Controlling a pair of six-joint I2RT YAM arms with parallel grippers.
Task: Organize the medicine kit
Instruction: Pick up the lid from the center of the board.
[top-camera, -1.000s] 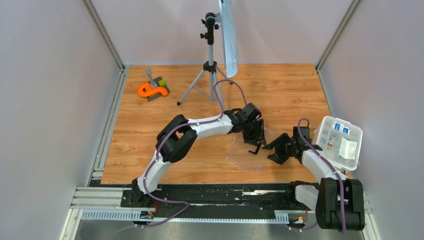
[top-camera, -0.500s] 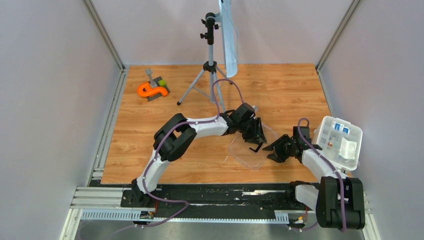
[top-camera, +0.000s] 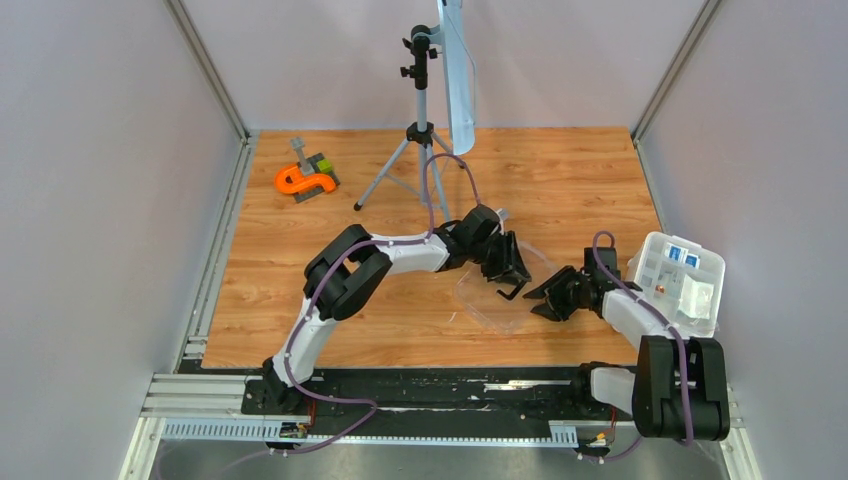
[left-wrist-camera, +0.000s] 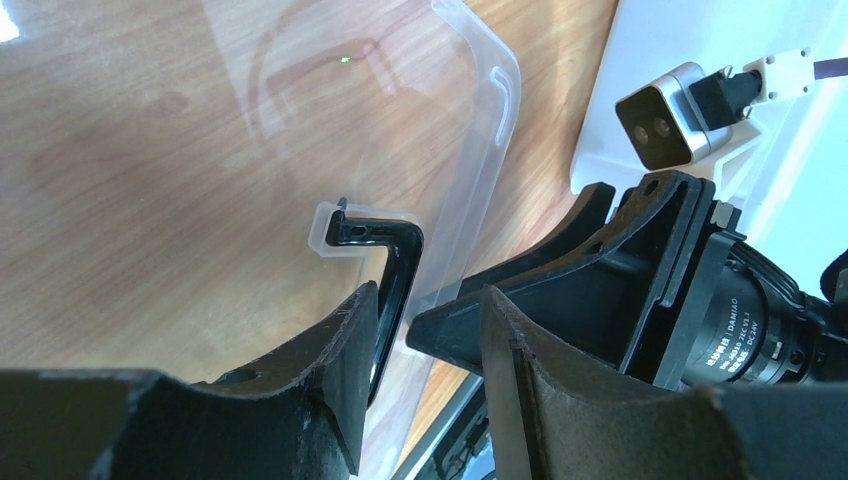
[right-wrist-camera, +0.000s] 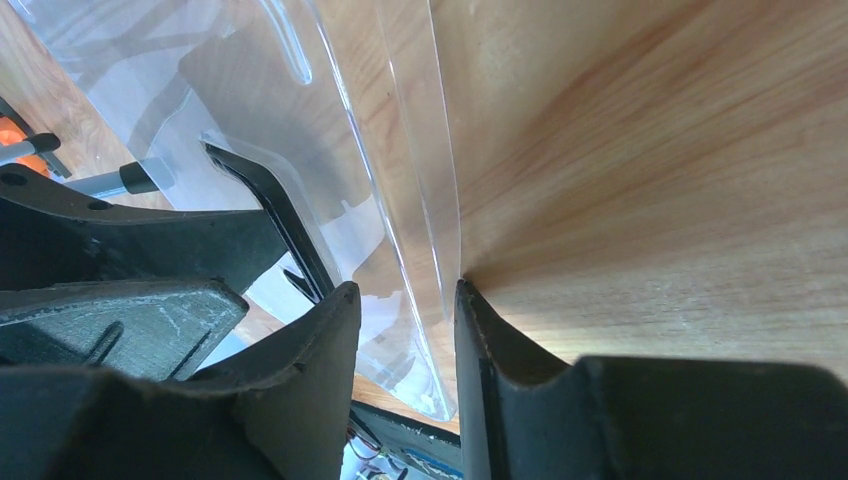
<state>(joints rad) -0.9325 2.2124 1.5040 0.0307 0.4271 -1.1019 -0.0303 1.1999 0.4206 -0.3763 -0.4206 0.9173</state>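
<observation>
I see the clear lid (top-camera: 497, 297) with black handle (left-wrist-camera: 392, 262) tilted mid-table. White tub (top-camera: 712, 290) sits far right, open, divided tray (top-camera: 661, 268) and packets (top-camera: 684, 256) inside.

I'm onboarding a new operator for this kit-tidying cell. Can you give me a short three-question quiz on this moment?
1. True or false: the clear lid sits closed on the white tub.
2. What does the left gripper have between its fingers? A) a packet B) the lid's black handle C) nothing
3. Which far corner of the table holds the orange-and-grey tool?

Key: 1. False, both arms hold it off the tub. 2. B. 3. Far left.
</observation>
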